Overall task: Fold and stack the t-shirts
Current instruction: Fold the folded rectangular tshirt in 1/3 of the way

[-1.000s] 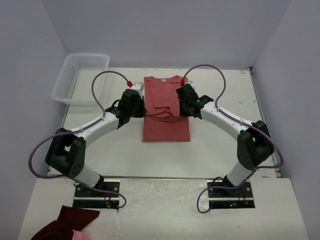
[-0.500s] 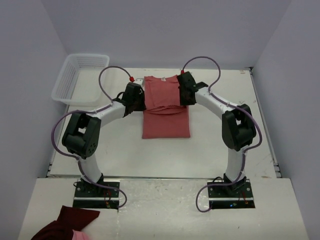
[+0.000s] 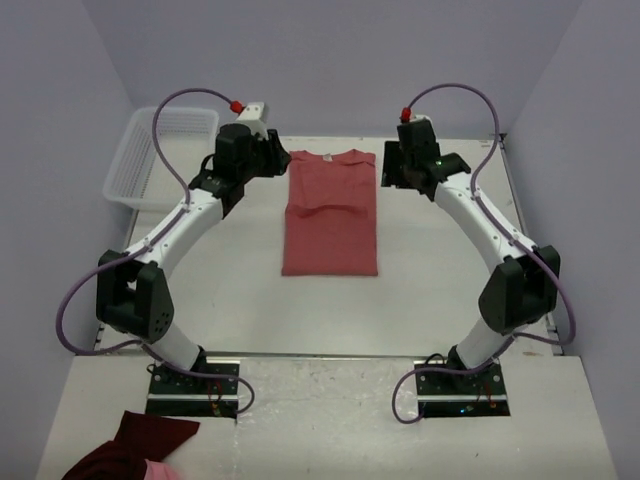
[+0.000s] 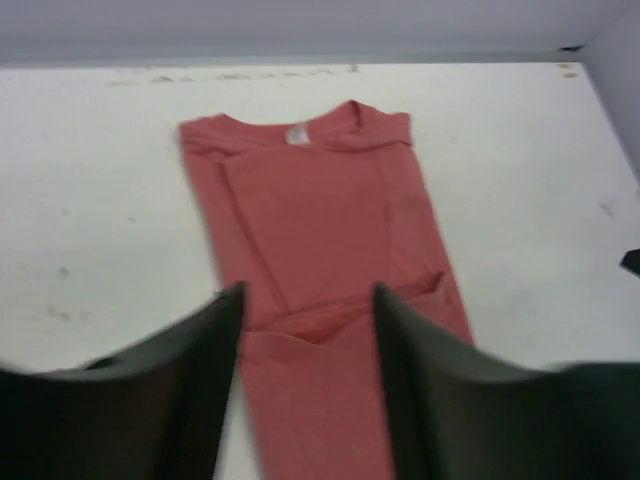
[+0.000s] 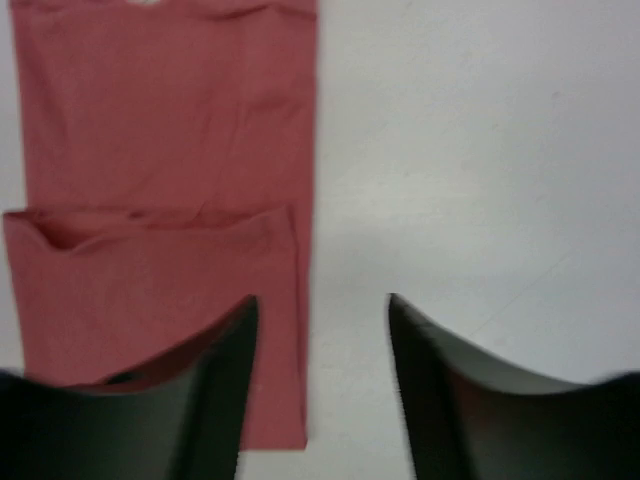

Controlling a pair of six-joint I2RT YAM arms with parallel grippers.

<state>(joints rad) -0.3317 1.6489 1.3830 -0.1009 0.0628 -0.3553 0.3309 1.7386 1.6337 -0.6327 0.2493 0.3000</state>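
Noted one salmon-red t-shirt (image 3: 330, 215) flat on the white surface (image 3: 440, 290), midway between left and right, toward the far side, collar at the far end. Folded into a long narrow strip, both sides turned inward, long edges straight. Small white neck label (image 4: 296, 133) visible inside the collar in the left wrist view. Crosswise ridge with a shallow pocket of cloth about halfway down the strip; near part lying slightly proud of the far part. Cannot tell whether one garment or more than one in the strip.

Left claw (image 3: 278, 160) above the surface, just beside the far-left corner of the t-shirt, pointing right toward the collar. Jaws spread, nothing between them. From its wrist camera, dark fingers (image 4: 190, 390) framing the cloth below, apart from it.

Right claw (image 3: 390, 168) above the surface, just beside the far-right corner, mirroring the left. Jaws likewise spread wide and empty. From its wrist camera, right long edge of the t-shirt (image 5: 160, 150) below one finger, bare surface below most of the gap and the other finger.

Further out: white mesh basket (image 3: 130, 165) at the far-left corner of the surface, well apart from the t-shirt. Dark maroon cloth bundle (image 3: 130, 450) with a pink patch (image 3: 155, 470) at the near left, beside the left arm's base, well apart from everything else.
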